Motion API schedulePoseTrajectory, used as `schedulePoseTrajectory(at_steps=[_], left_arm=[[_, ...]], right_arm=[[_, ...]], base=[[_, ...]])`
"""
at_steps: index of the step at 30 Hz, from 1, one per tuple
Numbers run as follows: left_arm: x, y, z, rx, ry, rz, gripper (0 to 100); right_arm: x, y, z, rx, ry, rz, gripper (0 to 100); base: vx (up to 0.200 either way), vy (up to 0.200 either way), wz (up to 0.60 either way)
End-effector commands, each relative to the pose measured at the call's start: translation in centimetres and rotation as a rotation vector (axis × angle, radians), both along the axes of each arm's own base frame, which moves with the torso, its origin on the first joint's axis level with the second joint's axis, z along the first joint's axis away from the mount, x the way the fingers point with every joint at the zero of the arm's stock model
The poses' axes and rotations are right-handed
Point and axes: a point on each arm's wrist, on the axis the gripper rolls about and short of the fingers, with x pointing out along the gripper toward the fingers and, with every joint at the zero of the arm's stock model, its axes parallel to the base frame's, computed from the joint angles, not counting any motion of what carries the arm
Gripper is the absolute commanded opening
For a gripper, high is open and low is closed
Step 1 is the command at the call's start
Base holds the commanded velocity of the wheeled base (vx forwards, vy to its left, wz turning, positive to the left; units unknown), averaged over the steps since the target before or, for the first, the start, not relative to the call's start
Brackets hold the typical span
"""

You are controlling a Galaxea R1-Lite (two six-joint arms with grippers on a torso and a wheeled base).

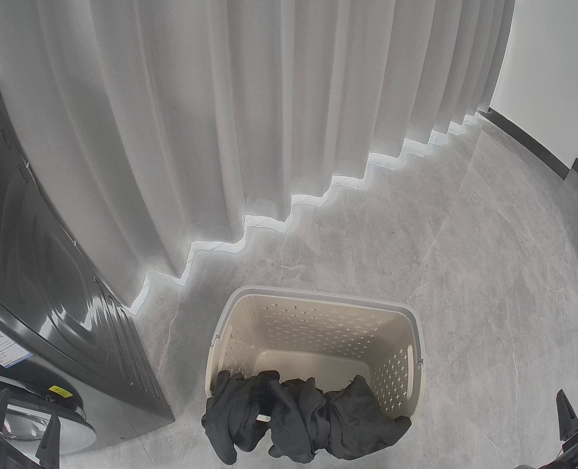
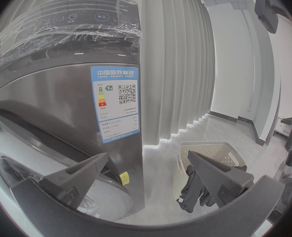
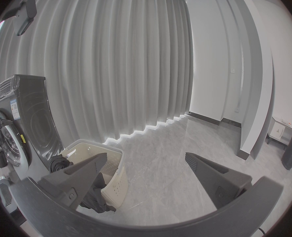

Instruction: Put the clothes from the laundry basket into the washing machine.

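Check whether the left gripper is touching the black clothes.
Apart. The head view shows the left gripper by the washing machine, bare floor between it and the clothes.

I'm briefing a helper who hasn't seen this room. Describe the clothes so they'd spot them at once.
Beside the dark washing machine stands a cream laundry basket. The clothes are the black bundle draped over its near rim, the only dark fabric against pale plastic.

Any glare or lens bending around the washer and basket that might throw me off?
Head view: light spills under the curtain, sheen streaks the washing machine, and the black clothes draped on the laundry basket show little detail. Left wrist view: fisheye bows the machine's edges; its top film glints. Right wrist view: curtain pleats bow, corners go dark.
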Motion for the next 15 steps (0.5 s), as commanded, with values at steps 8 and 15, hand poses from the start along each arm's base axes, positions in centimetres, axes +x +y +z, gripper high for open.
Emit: schedulePoseTrajectory(at_steps=[8,15], left_arm=[[0.0,0.0,-0.53,-0.002,0.001,0.001,100],[0.0,0.0,-0.53,-0.007,0.001,-0.001,100]], right_arm=[[0.1,0.0,-0.5,0.0,0.013,0.001,100],[0.1,0.0,-0.5,0.0,0.013,0.001,100]], base=[[-0.1,0.0,0.0],[-0.057,0.0,0.0]])
